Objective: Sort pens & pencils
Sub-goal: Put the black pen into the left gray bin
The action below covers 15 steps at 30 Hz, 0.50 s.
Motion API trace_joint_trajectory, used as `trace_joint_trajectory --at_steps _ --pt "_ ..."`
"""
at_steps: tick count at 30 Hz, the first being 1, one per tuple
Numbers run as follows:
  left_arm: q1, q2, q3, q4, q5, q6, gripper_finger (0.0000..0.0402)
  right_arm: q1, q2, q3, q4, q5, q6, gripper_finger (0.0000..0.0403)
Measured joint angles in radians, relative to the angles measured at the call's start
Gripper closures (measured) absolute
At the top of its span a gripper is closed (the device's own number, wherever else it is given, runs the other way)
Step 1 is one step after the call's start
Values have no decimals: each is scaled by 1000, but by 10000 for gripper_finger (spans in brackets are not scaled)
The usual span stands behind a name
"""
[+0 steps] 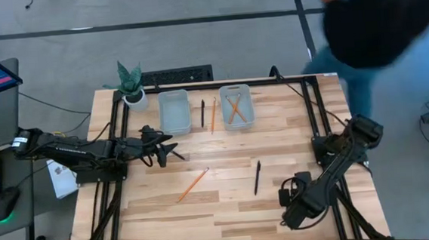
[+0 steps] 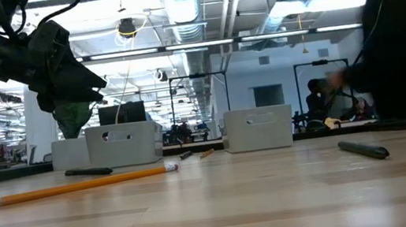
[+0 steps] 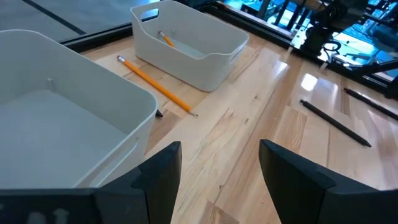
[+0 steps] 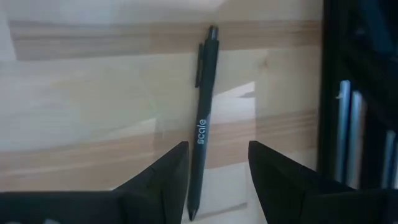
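Two pale bins stand at the table's far side: the left one [image 1: 174, 111] looks empty, the right one [image 1: 236, 107] holds two crossed pencils [image 1: 234, 108]. Between them lie a black pen [image 1: 203, 113] and a pencil [image 1: 213, 115]. Another pencil [image 1: 193, 184] and pen [image 1: 257, 177] lie mid-table. My left gripper [image 1: 173, 149] [image 3: 221, 162] hovers open just near of the left bin. My right gripper [image 1: 284, 197] [image 4: 217, 149] is open low over the table's near right, its fingers on either side of a black pen [image 4: 204, 118] that lies flat.
A potted plant [image 1: 131, 88] stands at the far left corner, beside the left bin. A person in a dark top [image 1: 389, 17] moves beyond the table's far right corner. Black frame rails [image 1: 308, 106] run along the table's sides. A pencil and a black pen lie between the two arms.
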Motion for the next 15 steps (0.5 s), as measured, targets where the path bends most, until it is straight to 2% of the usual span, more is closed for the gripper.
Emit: trace_joint_trajectory --at_steps 4,10,15 --pt "0 0 0 0 0 0 195 0 36 -11 38 0 2 221" --pt "0 0 0 0 0 -11 195 0 29 -147 281 8 13 234" --pt "0 0 0 1 1 -43 195 -1 11 -154 228 13 1 243"
